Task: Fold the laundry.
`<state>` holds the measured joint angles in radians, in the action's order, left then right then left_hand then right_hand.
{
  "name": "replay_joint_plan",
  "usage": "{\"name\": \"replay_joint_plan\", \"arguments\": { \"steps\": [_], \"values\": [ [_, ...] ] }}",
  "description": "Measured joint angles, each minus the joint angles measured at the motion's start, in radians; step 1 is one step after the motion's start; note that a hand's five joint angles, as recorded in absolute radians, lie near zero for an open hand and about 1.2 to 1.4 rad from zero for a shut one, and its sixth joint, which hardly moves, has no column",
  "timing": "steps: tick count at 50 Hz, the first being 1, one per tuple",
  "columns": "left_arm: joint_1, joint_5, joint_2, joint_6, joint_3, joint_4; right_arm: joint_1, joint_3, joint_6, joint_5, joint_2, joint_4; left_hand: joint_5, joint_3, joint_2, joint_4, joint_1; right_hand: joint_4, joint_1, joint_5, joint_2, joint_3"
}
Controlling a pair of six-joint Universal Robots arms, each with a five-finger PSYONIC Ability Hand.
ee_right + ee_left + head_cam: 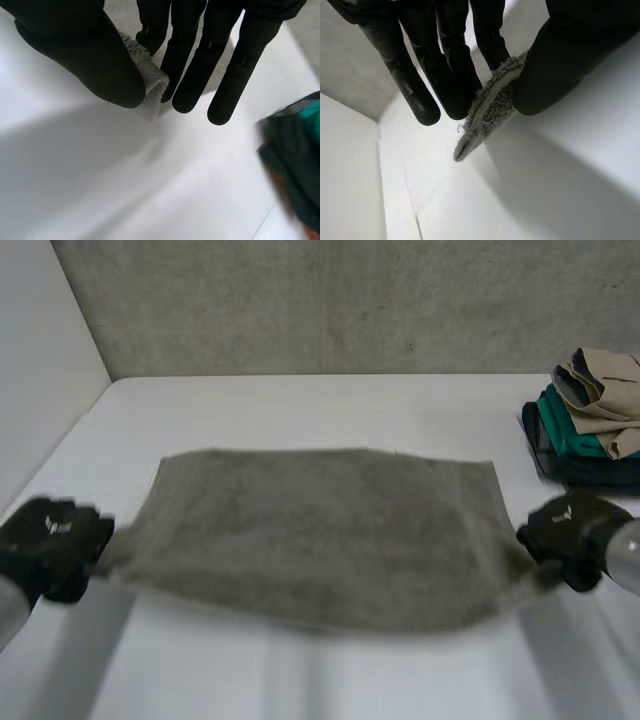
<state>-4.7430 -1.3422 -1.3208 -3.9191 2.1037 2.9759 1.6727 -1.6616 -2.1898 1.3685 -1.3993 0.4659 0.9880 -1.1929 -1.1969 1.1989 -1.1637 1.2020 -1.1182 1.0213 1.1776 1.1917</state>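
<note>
Nearest you, your left robot hand (50, 545) pinches 1 near corner of the grey-olive terry towel (320, 530) between thumb and straight fingers. Your right robot hand (568, 535) pinches the other near corner in the same way. In both wrist views only a small tip of cloth sits in each pinch, so the likeliest failure is a corner slipping free as you carry the edge forward. That would drop 1 side and leave the fold skewed.

The near edge hangs between the 2 robot hands and sags in the middle. If you bring the robot hands closer together, that slack probably grows and bunches under the fold. If 1 robot hand moves ahead of the other, the edges will not line up.

The rest of the towel lies spread on the smooth white bench (300, 405), its far edge fairly straight. The slick surface may let the whole towel slide instead of folding.

Further back on your right sits a stack of folded teal, dark and beige clothes (590, 420), near your right robot hand; a wide swing could knock it. A rough grey wall (330, 300) closes the far side, and a plain white panel (40, 360) stands at the left.
</note>
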Motion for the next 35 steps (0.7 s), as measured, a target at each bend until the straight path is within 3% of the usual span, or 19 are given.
{"name": "replay_joint_plan", "arguments": {
  "steps": [3,6,12,20,30,31,33,34,35],
  "values": [
    [-0.033,0.007,0.045,-0.101,0.026,-0.093,-0.012,-0.008,0.043,0.0,-0.024,0.051,0.0,0.0,-0.001,0.0,0.0,0.0,0.0,0.0,0.0,0.0],
    [-0.05,0.019,0.037,-0.151,0.034,-0.089,-0.017,-0.006,0.051,-0.003,-0.026,0.031,0.0,0.0,-0.001,0.0,0.0,0.0,0.0,0.0,0.0,0.0],
    [0.001,0.035,-0.134,-0.103,-0.043,0.129,-0.01,0.048,-0.036,0.011,0.083,-0.145,0.0,0.0,-0.001,0.0,0.0,0.0,0.0,0.0,0.0,0.0],
    [0.137,0.011,-0.475,-0.014,-0.291,0.374,0.003,0.197,-0.151,0.066,0.292,-0.331,0.0,-0.001,-0.001,0.0,0.0,0.0,0.0,0.0,0.0,0.0],
    [0.235,-0.186,-0.905,-0.002,-0.758,0.403,0.057,0.474,-0.197,0.15,0.56,-0.522,0.0,-0.001,-0.001,0.0,0.0,0.0,0.0,0.0,0.0,0.0],
    [0.239,-0.197,-0.926,-0.002,-0.785,0.402,0.061,0.492,-0.197,0.152,0.576,-0.528,0.0,-0.001,-0.001,0.0,0.0,-0.018,0.001,-0.016,-0.011,-0.015],
    [0.249,-0.222,-0.985,-0.001,-0.861,0.399,0.074,0.547,-0.2,0.158,0.622,-0.543,-0.003,0.01,0.009,-0.002,0.009,-0.252,0.205,-0.247,-0.258,-0.265],
    [0.253,-0.23,-1.008,-0.001,-0.893,0.397,0.082,0.576,-0.202,0.161,0.646,-0.549,-0.227,0.23,0.231,-0.233,0.264,-0.43,0.368,-0.431,-0.424,-0.424],
    [0.256,-0.232,-1.018,0.0,-0.906,0.397,0.085,0.585,-0.203,0.163,0.654,-0.55,-0.25,0.273,0.275,-0.255,0.288,-0.509,0.47,-0.513,-0.507,-0.504]
  ]
}}
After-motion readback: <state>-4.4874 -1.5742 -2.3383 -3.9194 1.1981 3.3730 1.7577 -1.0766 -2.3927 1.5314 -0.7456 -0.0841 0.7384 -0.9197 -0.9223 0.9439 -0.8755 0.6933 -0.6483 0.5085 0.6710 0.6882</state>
